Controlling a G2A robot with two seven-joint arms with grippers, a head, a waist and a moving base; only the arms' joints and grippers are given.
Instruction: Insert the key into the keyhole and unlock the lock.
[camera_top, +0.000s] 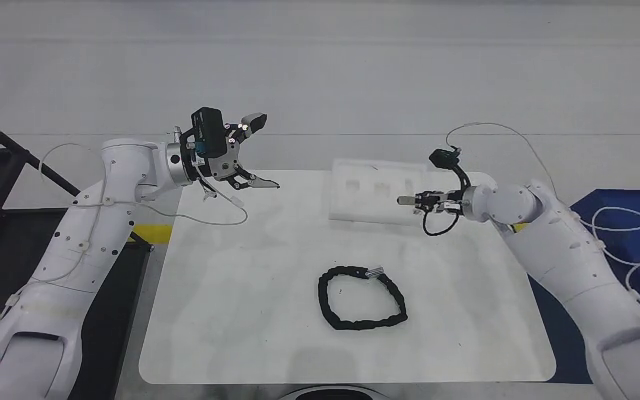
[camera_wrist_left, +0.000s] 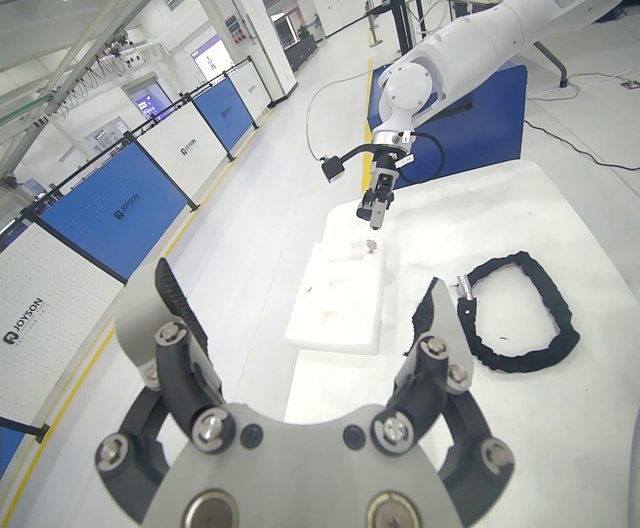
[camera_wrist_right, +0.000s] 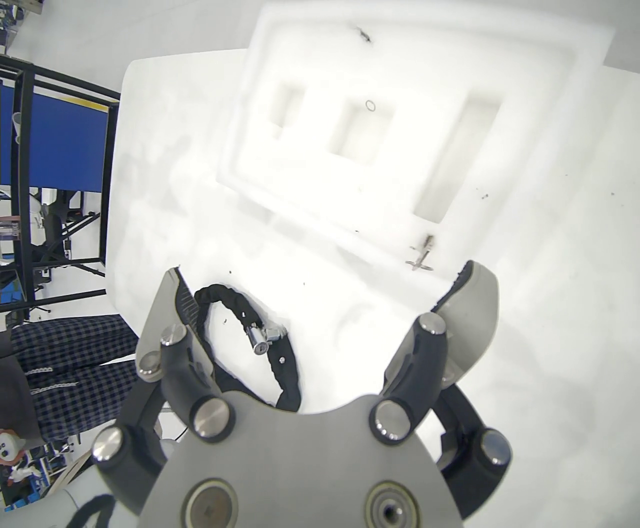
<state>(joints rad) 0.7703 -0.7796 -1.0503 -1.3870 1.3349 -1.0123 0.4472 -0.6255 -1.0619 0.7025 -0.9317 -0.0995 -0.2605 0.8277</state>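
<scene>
Showing one lock (camera_top: 362, 297), one key (camera_wrist_right: 422, 255), left end effector (camera_top: 266, 150), right end effector (camera_wrist_right: 320, 275), both spread apart

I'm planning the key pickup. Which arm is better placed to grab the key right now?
Right. The right gripper hangs open just above the key on the foam tray. The left gripper is open too, but sits across the table, well away from the key.

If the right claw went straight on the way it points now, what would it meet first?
Most likely the key at the edge of the white foam block, just ahead of the open right claw; depth is unclear, so the foam could come first.
</scene>
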